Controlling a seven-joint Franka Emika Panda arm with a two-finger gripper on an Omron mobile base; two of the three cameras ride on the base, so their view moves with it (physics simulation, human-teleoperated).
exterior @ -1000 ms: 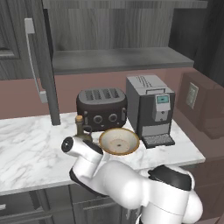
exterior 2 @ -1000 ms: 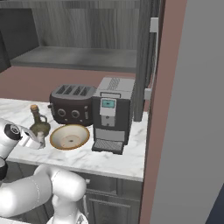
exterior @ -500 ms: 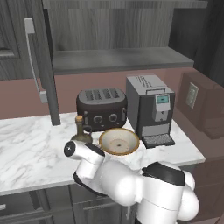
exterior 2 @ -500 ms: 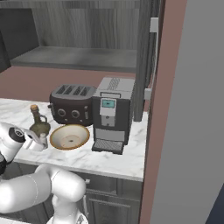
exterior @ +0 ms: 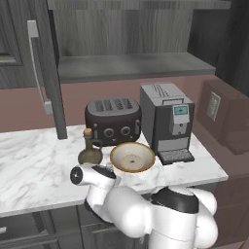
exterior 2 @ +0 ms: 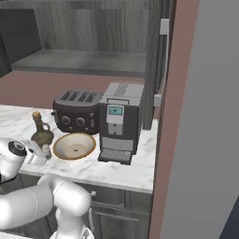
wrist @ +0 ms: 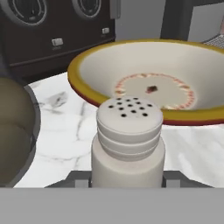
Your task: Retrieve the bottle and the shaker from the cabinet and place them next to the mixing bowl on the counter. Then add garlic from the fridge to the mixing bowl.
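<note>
Your gripper (wrist: 127,186) is clamped around the white shaker (wrist: 127,142), upright between its fingers. Mixing bowl (wrist: 153,78) sits just beyond it; the bottle (wrist: 15,131) is close at its left.

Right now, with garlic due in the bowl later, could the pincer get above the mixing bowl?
Probably yes: the mixing bowl lies open just past the shaker in the pincer, nothing between.
</note>
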